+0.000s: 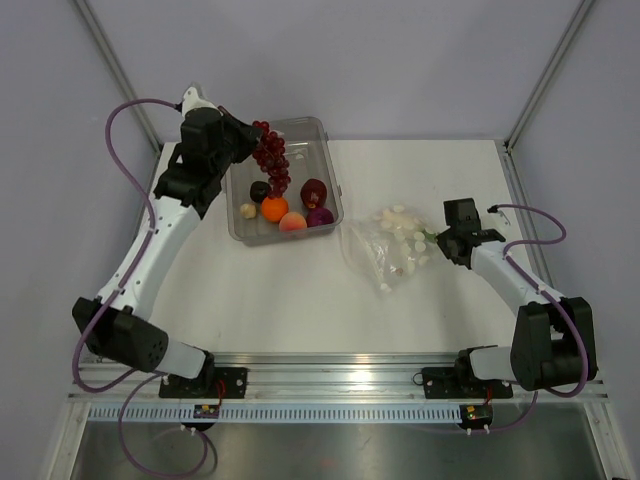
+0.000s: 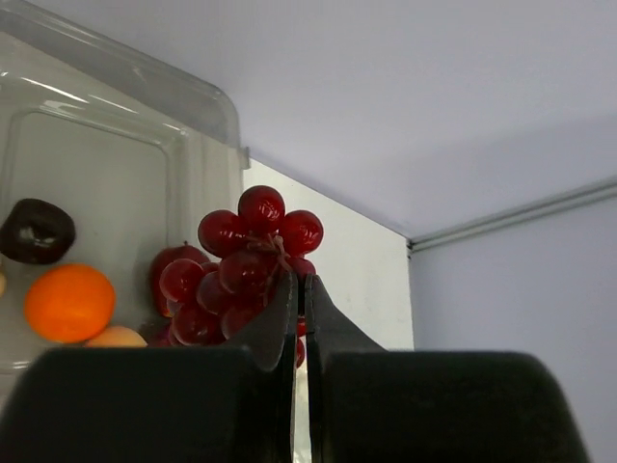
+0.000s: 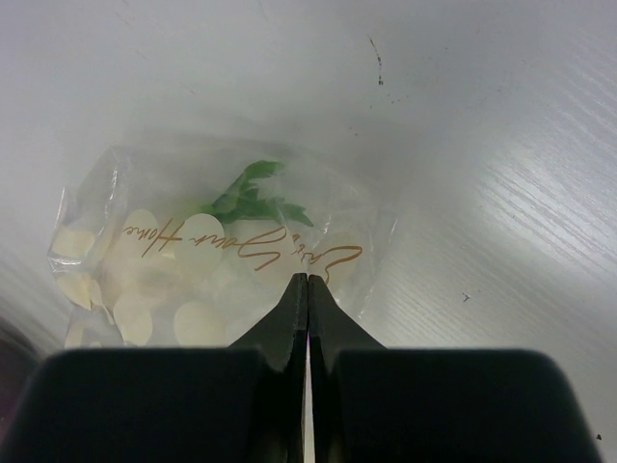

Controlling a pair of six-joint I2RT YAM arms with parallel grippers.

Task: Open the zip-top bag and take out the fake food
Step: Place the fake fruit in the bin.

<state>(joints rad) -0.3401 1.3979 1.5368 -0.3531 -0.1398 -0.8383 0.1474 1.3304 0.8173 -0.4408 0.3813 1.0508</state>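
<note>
- Your left end effector (image 2: 297, 282) is clamped on the dark red grape bunch (image 2: 246, 260), above the clear bin's (image 1: 331, 160) far-left corner.
- An orange (image 1: 274, 208) and a peach (image 1: 292, 223) lie in the bin.
- The zip-top bag (image 1: 385, 245) lies on the table (image 1: 300, 300) just right of the bin, long axis left-right.
- Your right end effector (image 3: 307, 282) is closed, just above the bag's right edge; green leaves (image 3: 253, 198) show inside, perhaps on something white.
</note>
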